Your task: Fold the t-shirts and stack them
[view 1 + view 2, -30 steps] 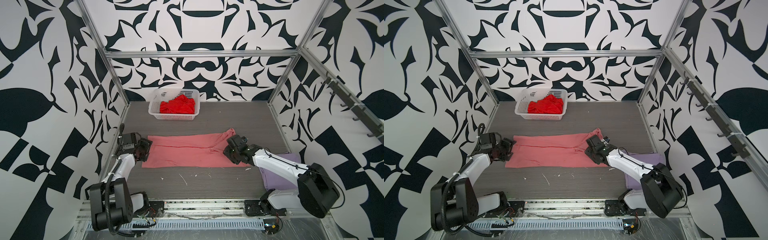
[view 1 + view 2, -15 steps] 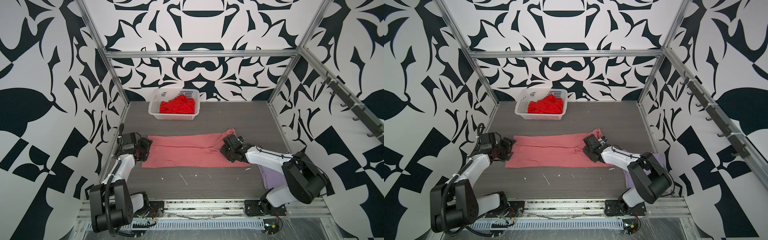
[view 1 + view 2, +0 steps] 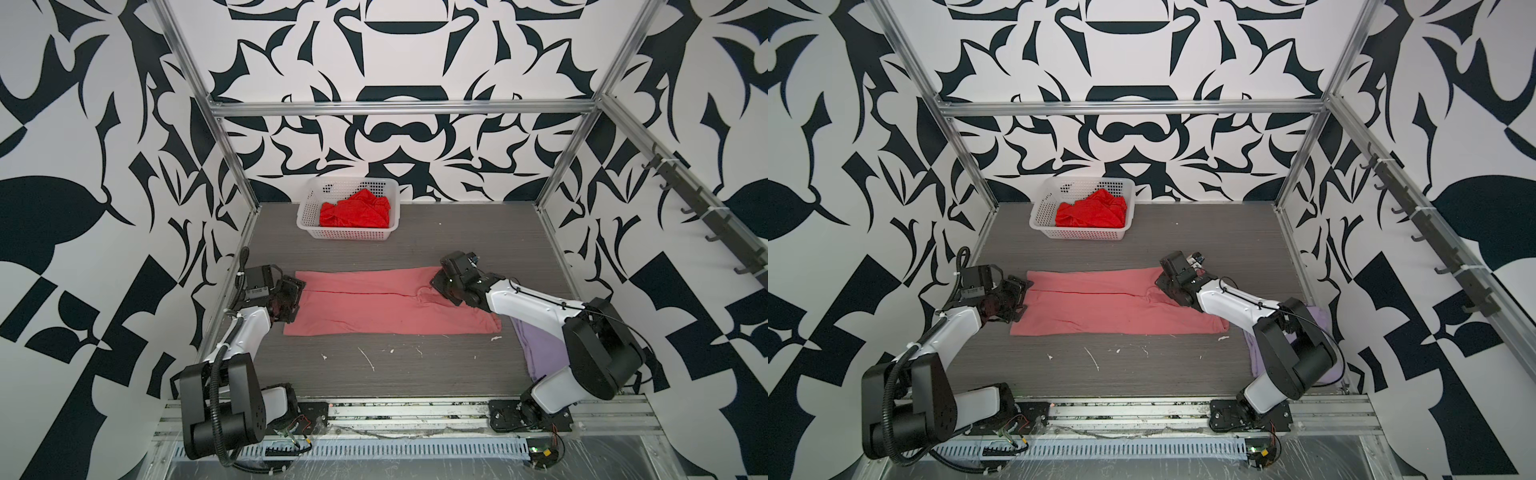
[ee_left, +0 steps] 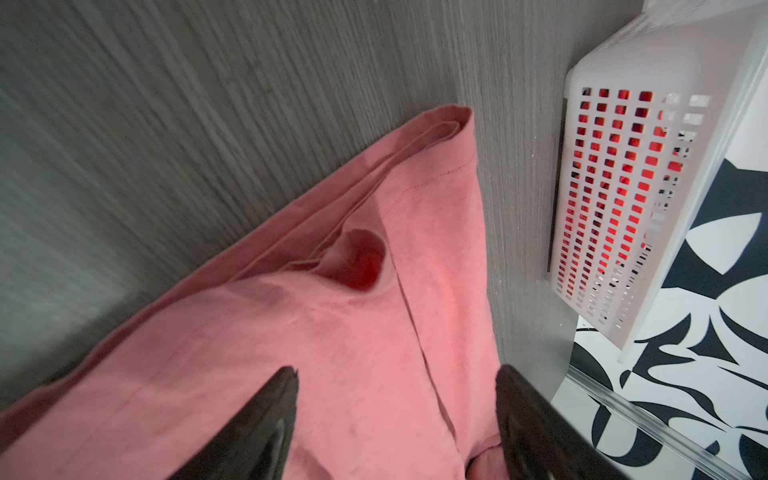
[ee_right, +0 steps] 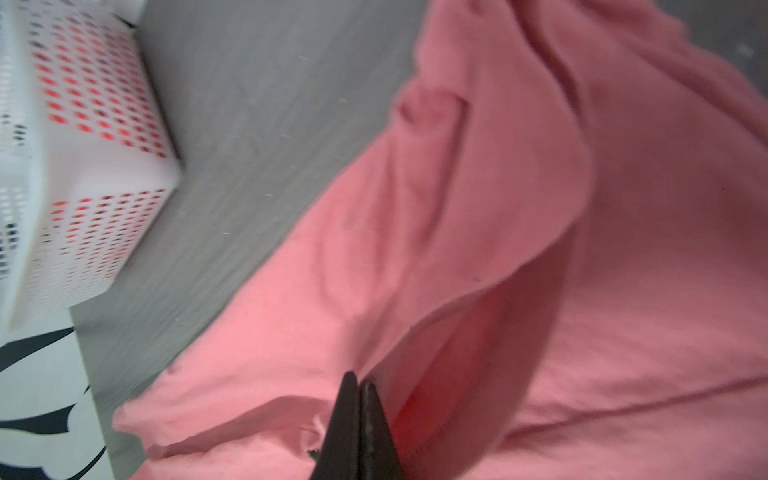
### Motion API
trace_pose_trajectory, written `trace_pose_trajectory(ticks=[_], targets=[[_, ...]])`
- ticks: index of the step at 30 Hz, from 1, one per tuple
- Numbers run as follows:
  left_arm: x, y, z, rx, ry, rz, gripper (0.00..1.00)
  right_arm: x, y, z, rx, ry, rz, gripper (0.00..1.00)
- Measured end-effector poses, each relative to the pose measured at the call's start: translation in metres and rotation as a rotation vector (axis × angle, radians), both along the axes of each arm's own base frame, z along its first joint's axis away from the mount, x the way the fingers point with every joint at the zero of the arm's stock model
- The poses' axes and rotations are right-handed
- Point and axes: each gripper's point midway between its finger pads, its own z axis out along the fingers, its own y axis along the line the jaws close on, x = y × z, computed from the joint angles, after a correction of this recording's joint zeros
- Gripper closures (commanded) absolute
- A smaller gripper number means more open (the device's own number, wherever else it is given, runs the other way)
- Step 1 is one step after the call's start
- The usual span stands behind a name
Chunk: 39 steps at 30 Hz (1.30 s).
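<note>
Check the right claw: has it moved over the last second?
Yes. The right claw has shifted left along the salmon-pink t-shirt, ending nearer the white basket, and is shut on the fabric.

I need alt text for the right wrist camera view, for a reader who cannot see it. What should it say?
The right pincer, jaws shut, pinches a raised fold of the salmon-pink t-shirt, which fills most of the picture. Beyond it lie the grey table and a white lattice basket with red cloth showing through its holes.
</note>
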Motion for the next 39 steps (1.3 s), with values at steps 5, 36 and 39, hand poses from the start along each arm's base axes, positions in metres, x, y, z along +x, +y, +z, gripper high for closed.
trace_pose_trajectory(ticks=[5, 36, 39], targets=[[0.002, 0.0, -0.001, -0.001, -0.001, 0.0, 0.22, 0.024, 0.018, 0.0, -0.03, -0.012, 0.052, 1.0], [0.032, -0.019, 0.021, 0.09, -0.068, -0.194, 0.21, 0.002, -0.006, 0.012, -0.244, -0.004, 0.213, 0.53], [0.035, -0.036, 0.026, 0.105, -0.089, -0.261, 0.21, -0.024, -0.024, -0.02, -0.255, 0.082, 0.18, 0.53]])
